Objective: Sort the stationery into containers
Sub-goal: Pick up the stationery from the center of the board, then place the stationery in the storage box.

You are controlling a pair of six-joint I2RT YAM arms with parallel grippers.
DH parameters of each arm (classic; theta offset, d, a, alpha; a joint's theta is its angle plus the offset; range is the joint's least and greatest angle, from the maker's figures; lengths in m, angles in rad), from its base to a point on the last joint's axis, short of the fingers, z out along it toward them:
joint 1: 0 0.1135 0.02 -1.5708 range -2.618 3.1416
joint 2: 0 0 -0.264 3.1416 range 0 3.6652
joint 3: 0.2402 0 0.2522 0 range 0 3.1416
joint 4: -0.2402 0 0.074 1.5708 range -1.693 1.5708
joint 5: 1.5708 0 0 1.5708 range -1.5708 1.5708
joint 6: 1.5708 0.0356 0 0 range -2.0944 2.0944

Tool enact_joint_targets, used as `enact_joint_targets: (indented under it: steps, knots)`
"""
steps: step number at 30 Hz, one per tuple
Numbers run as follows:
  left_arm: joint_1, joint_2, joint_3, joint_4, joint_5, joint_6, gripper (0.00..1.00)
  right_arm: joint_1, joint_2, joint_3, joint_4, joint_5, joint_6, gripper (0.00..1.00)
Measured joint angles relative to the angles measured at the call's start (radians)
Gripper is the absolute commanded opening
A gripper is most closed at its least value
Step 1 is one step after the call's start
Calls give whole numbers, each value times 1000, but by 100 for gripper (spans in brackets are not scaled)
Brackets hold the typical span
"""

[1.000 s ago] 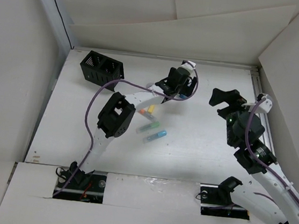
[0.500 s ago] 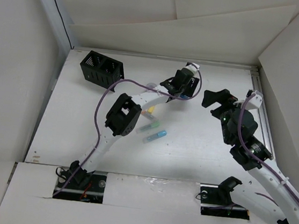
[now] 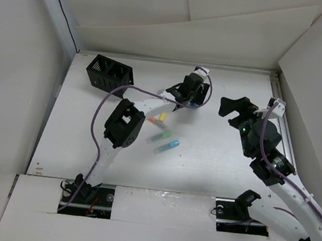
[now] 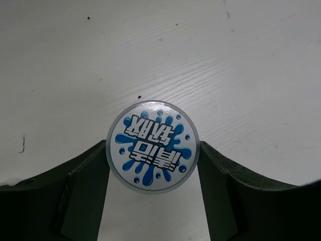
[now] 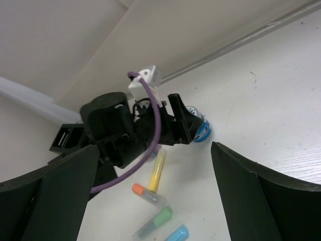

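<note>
Between the fingers of the left tool (image 4: 154, 150) sat the blue-and-white roll (image 4: 153, 146) — the jaws had just narrowed and now touched both its sides, so a grasp was begun. Its label showed blue splashes and Korean letters, which I could not read. The right tool (image 3: 236, 110) stood wide open; the organiser box (image 3: 109, 74) was well apart, to the left.
</note>
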Motion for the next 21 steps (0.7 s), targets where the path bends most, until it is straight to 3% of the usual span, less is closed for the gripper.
enact_joint_targets:
  steps: [8, 15, 21]
  knots:
    - [130, -272, -41, 8, 90, -73, 32, 0, -31, -16, 5, -5, 0, 99]
    - [404, -494, -111, 37, 71, -143, 32, 0, 14, -17, 11, -40, 0, 99]
    - [654, -531, -246, 37, 45, -213, 32, 0, 64, -18, 22, -82, 0, 99]
